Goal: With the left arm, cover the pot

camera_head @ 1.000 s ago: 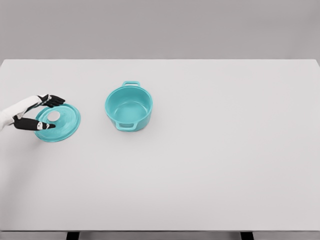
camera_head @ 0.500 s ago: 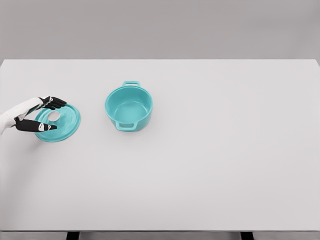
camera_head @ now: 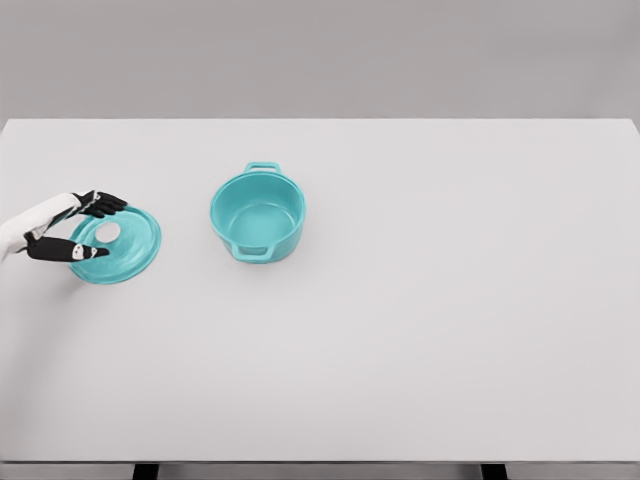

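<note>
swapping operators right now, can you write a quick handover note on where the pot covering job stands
Left hand: at the left edge of the round teal lid, fingers spread around its rim; whether it grips is unclear.
Right hand: out of view.
The lid lies on the white table, left of the open teal two-handled pot and apart from it.
Done: hand reached the lid.
Left: grasp, lift, carry right, set it on the pot.

The open teal pot (camera_head: 258,215) stands upright mid-table, its teal lid (camera_head: 118,245) well apart to the left.
</note>
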Controlling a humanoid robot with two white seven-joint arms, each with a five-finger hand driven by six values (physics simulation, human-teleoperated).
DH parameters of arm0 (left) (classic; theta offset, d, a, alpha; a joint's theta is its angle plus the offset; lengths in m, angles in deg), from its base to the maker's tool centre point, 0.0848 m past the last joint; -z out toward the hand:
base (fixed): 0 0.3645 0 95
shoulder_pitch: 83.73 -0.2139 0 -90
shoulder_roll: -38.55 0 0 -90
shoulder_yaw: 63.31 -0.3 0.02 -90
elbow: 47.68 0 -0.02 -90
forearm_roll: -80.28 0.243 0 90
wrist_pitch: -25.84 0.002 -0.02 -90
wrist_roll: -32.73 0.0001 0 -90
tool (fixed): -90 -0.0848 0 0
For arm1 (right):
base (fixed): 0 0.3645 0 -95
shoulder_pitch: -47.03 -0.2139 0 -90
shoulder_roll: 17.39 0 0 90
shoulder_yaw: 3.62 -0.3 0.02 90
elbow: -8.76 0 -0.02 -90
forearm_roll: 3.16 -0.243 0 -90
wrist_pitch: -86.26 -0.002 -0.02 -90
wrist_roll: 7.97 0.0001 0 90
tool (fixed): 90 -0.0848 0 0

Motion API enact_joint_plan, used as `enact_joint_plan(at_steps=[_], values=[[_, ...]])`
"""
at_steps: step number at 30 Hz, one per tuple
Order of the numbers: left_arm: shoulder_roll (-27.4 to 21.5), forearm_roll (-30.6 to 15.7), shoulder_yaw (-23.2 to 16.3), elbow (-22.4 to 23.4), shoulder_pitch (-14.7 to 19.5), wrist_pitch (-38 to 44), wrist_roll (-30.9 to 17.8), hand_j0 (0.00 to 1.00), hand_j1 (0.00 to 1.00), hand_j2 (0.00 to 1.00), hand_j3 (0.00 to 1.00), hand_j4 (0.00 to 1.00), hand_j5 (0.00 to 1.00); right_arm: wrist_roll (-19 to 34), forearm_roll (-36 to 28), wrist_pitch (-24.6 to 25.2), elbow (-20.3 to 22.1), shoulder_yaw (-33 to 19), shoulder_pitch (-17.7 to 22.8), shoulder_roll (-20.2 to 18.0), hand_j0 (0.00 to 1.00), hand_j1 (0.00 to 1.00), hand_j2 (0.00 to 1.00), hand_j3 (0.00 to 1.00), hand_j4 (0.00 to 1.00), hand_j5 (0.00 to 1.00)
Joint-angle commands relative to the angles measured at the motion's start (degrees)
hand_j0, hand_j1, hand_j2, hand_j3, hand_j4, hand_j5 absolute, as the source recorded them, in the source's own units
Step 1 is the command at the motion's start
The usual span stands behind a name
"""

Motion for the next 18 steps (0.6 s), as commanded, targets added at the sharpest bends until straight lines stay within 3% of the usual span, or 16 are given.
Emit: enact_joint_plan(at_steps=[1,18], values=[[0.0,-0.2,0.1,0.4,0.0,0.0,0.0,0.77,0.77,0.77,0.77,0.77,0.77,0.0,0.0,0.0,0.0,0.0,-0.1,0.0,1.00,1.00,1.00,1.00,1.00,1.00],[0.1,-0.1,-1.2,0.3,0.1,-0.3,0.2,0.74,0.74,0.74,0.74,0.74,0.74,0.0,0.0,0.0,0.0,0.0,-0.1,0.0,1.00,1.00,1.00,1.00,1.00,1.00]])
